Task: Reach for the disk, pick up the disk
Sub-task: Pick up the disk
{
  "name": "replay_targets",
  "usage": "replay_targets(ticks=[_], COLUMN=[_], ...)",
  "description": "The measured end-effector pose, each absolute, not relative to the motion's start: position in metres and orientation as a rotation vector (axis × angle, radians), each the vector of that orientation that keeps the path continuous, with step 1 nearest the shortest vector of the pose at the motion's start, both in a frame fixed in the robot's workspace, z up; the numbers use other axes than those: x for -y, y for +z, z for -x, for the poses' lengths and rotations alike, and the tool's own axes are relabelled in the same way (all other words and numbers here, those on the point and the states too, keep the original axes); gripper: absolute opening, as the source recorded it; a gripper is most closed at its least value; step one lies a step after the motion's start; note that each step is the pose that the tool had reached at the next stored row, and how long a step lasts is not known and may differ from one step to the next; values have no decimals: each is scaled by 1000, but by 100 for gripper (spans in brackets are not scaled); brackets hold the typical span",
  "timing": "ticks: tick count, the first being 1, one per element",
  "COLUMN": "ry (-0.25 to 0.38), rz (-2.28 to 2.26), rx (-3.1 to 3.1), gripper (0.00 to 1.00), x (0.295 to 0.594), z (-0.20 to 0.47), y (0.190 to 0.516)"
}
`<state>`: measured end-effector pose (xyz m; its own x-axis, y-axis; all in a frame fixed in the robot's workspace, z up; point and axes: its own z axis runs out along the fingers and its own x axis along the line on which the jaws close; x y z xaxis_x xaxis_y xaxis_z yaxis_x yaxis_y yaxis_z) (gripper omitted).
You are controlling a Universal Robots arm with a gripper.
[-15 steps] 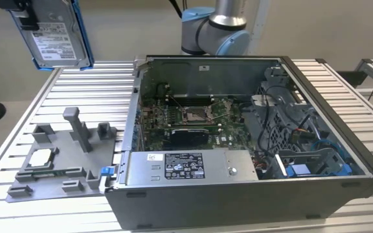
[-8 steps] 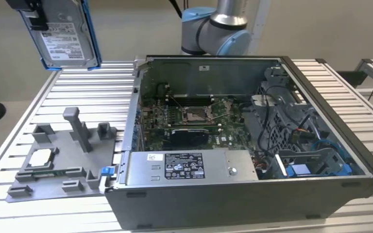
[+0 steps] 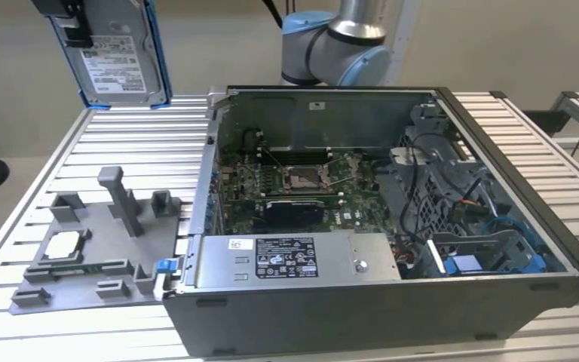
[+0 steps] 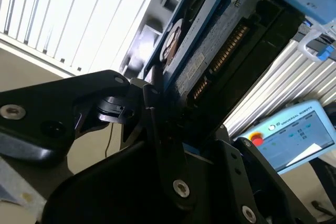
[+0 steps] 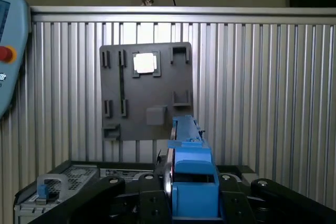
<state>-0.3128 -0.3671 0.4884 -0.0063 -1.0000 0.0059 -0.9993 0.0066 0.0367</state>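
Note:
The disk (image 3: pixel 118 56) hangs upright high above the table at the exterior view's far left, a silver-grey drive with a white label and a blue bracket round its edges. My gripper (image 3: pixel 69 20) is shut on its upper part. In the first wrist view the disk (image 5: pixel 191 179) is edge-on between my black fingers (image 5: pixel 152 203), its blue bracket towards the camera. The second wrist view shows the disk's (image 4: pixel 210 51) connector edge and underside running away from my gripper (image 4: pixel 181 119).
An open computer case (image 3: pixel 531 226) lies on the slatted aluminium table (image 3: pixel 118 143), with a silver box (image 3: pixel 289 260) at its near end. A grey fixture plate (image 3: pixel 88 241) lies at the exterior view's left. A teach pendant (image 4: pixel 294 135) lies off the table.

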Motion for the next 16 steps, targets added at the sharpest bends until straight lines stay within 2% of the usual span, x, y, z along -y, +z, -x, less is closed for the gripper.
replay_targets(ticks=[16], ry=[-42], rz=[-2189], rx=[2203], gripper=[0], x=[368], z=[271], y=[488])
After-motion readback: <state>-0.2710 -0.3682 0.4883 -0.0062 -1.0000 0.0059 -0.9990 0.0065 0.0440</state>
